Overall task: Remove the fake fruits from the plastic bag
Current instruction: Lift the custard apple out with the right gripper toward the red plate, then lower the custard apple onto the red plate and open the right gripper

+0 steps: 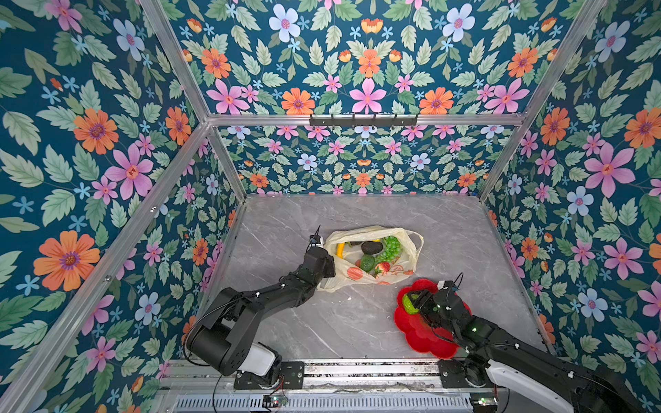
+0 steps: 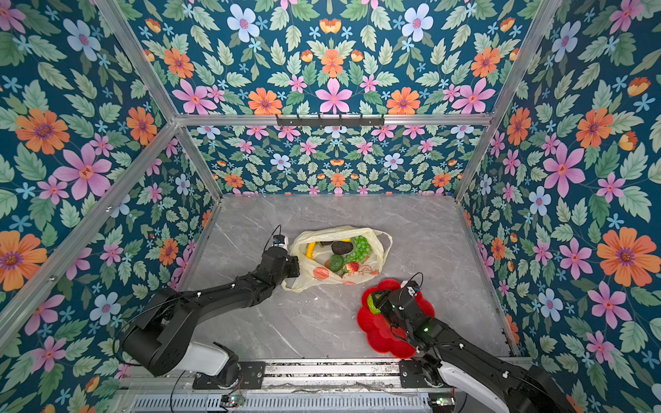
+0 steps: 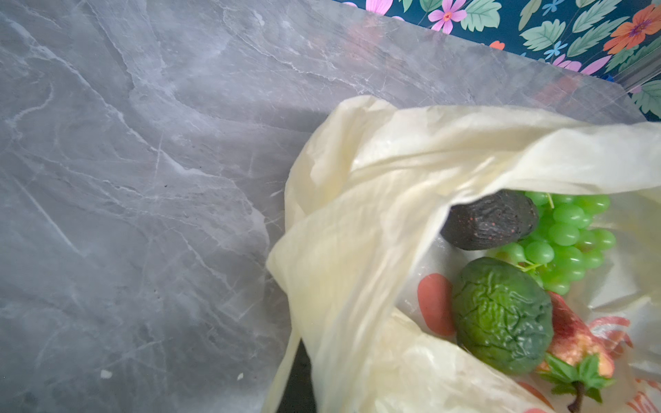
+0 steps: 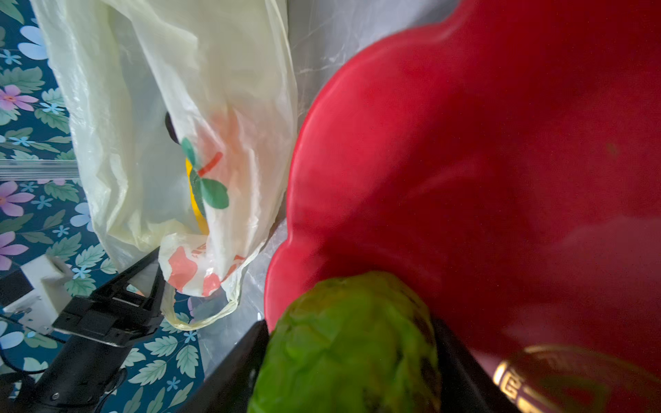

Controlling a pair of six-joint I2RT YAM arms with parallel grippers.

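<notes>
Nearest, the right gripper [image 1: 412,301] was clamped on one light green bumpy fruit [image 1: 406,304] over the single red flower-shaped dish [image 1: 415,334]. The left gripper [image 4: 152,266] was pinched shut on the near-left edge of the one plastic bag [image 1: 411,255]. The bag lay open mid-table and held more than five fake fruits, among them one banana [image 1: 340,250], one dark avocado [image 1: 372,247], one dark green bumpy fruit [image 1: 367,263], one grape bunch [image 1: 391,248] and one strawberry [image 1: 383,266]. The grey marble-look table [image 1: 322,321] stood inside floral-papered walls [image 1: 357,161] on an aluminium frame [image 1: 250,119]; the bag's red lettering was too blurred to read.

plastic bag [image 1: 407,259] mouth gaping upward, left pincer [image 1: 329,266] crowding its left rim
</notes>
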